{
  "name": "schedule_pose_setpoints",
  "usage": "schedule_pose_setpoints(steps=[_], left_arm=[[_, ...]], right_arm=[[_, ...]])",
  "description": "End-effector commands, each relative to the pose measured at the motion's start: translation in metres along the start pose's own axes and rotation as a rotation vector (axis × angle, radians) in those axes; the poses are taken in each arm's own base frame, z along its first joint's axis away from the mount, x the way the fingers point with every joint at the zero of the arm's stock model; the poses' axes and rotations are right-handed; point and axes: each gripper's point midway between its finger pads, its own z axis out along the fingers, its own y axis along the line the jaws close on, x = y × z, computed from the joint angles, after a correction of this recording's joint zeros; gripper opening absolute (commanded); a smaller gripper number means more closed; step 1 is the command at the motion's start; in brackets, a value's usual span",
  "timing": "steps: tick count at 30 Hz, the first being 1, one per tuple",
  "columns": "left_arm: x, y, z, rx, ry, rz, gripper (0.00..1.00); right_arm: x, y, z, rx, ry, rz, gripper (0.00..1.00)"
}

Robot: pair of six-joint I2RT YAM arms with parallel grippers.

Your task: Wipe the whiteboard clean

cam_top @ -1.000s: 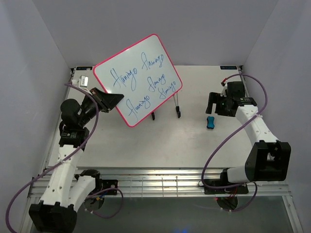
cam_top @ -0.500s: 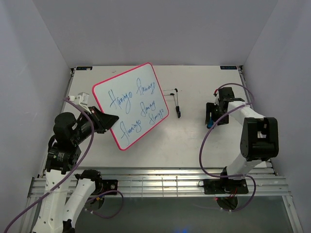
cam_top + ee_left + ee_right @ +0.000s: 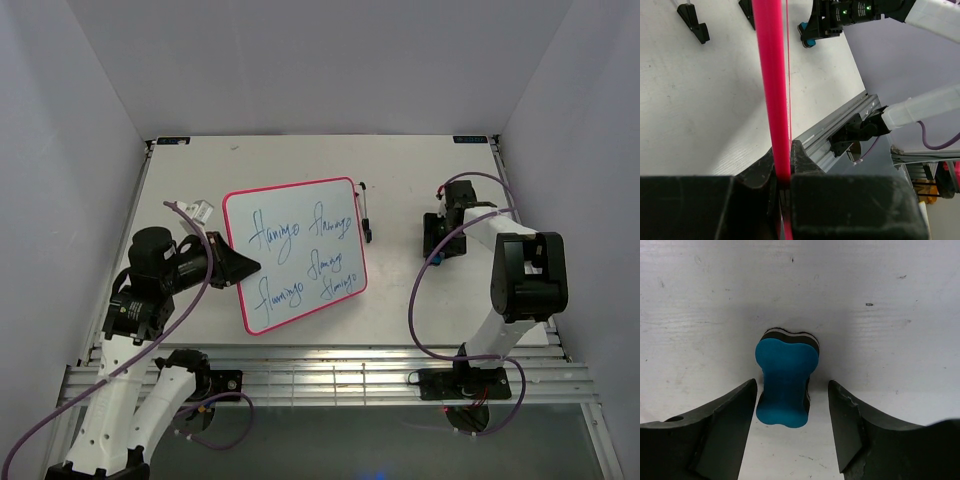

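Left of centre over the tabletop (image 3: 300, 160), the whiteboard (image 3: 300, 255) sits tilted with its blue writing facing up and the lines running left to right. The left gripper (image 3: 242, 267) clamps its left edge. The right gripper (image 3: 792, 385) straddles a blue eraser (image 3: 785, 375), jaws apart and not touching it.

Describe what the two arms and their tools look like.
Both the left arm and right arm have white links joined by blocky black joints, with a purple cable looping along each. The left tool and right tool are black with wedge-shaped fingers. Two green lights glow on the right wrist.
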Motion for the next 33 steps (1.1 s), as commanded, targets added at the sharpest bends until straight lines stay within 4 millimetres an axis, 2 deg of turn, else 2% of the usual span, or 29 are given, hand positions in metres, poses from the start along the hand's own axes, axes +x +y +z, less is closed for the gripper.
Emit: schedule_pose_setpoints(steps=[1,12,15,20,24,29,33], left_arm=[[-0.015,-0.033,-0.008,0.144,-0.047,0.127,0.0],[0.0,-0.02,-0.002,0.129,-0.01,0.106,0.0],[0.002,-0.014,-0.001,0.107,-0.002,0.098,0.0],[0.007,-0.006,0.002,0.081,0.005,0.099,0.0],[0.01,0.0,0.004,0.067,0.013,0.093,0.0],[0.013,0.004,0.006,0.061,0.02,0.095,0.0],[0.017,0.007,0.009,0.066,0.037,0.086,0.0]], right_arm=[[-0.026,-0.002,-0.002,0.032,-0.072,0.0,0.65],[-0.031,-0.003,0.001,0.051,-0.095,0.047,0.6],[-0.031,-0.003,-0.001,0.052,-0.1,0.048,0.55],[-0.028,-0.002,0.001,0.052,-0.09,0.049,0.51],[-0.025,-0.003,0.002,0.055,-0.085,0.052,0.43],[-0.027,-0.002,-0.008,0.056,-0.11,0.05,0.38],[-0.032,0.0,-0.023,0.052,-0.145,0.046,0.36]])
